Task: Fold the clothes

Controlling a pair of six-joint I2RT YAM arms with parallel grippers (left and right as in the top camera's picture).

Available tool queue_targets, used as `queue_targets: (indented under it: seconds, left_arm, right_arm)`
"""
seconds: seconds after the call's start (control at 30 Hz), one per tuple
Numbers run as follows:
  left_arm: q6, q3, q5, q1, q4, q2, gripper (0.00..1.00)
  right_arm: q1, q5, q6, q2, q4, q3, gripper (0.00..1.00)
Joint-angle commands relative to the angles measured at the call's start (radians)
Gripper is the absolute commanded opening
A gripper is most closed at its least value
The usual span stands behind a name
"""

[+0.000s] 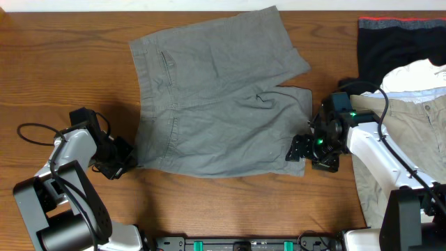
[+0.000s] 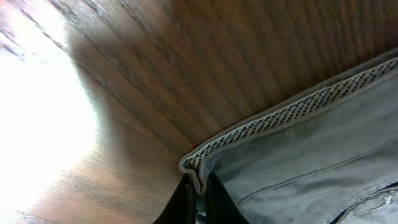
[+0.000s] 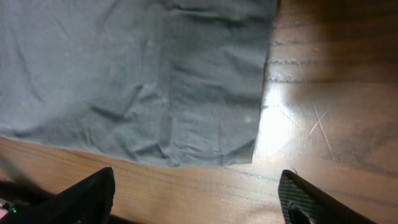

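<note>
Grey shorts [image 1: 216,104], spread flat and unfolded on the table [image 1: 70,56], with the waistband toward the left gripper [image 1: 124,162] and the two legs toward the right gripper [image 1: 301,148]. The left gripper's jaws are together, clamped on the waistband corner [image 2: 198,167], and the rest of the band runs away ahead of its fingertips. The right gripper's jaws stand wide apart. They hold nothing, and the hem corner [image 3: 245,155] of the nearer leg lies on the wood just ahead of the gap between them. Likely hazards: the left pinch looks thin and catches only the folded edge, so a lift could let it slip. With only one corner secured, an early lift would probably drag and skew the cloth. The right jaws may close on one layer or miss the hem. Bare wood lies beside and behind the left gripper. Behind the right gripper lie beige trousers [image 1: 411,118], with a black garment [image 1: 390,42] beyond, so room there is tight.
</note>
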Motion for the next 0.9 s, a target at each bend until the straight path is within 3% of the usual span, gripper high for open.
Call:
queue_targets:
  seconds: [0.0, 0.07, 0.17, 0.4, 0.5, 0.57, 0.67, 0.87]
  left_arm:
    - [0.005, -0.010, 0.005, -0.003, -0.021, 0.032, 0.06]
    - [0.019, -0.010, 0.005, -0.003, -0.026, 0.032, 0.06]
    - [0.023, -0.010, 0.005, -0.003, -0.036, 0.032, 0.06]
    - [0.048, -0.010, 0.003, -0.003, -0.036, 0.032, 0.06]
    - [0.048, -0.010, 0.004, -0.003, -0.036, 0.032, 0.06]
    - [0.048, -0.010, 0.004, -0.003, -0.036, 0.032, 0.06]
    - [0.049, -0.010, 0.004, -0.003, -0.036, 0.032, 0.06]
    - [0.049, -0.010, 0.003, -0.003, -0.032, 0.032, 0.06]
  right_arm:
    - [0.007, -0.008, 0.035, -0.015, -0.002, -0.015, 0.84]
    - [0.007, -0.008, 0.037, -0.015, 0.009, -0.032, 0.81]
    - [0.007, -0.026, 0.053, -0.015, 0.055, -0.079, 0.64]
    - [0.007, -0.108, 0.146, -0.015, 0.230, -0.184, 0.49]
    - [0.007, -0.106, 0.189, -0.015, 0.238, -0.190, 0.51]
    - [0.007, -0.100, 0.213, -0.015, 0.206, -0.190, 0.63]
    - [0.007, -0.100, 0.224, -0.015, 0.140, -0.190, 0.71]
    - [0.007, -0.026, 0.266, -0.015, 0.131, -0.203, 0.74]
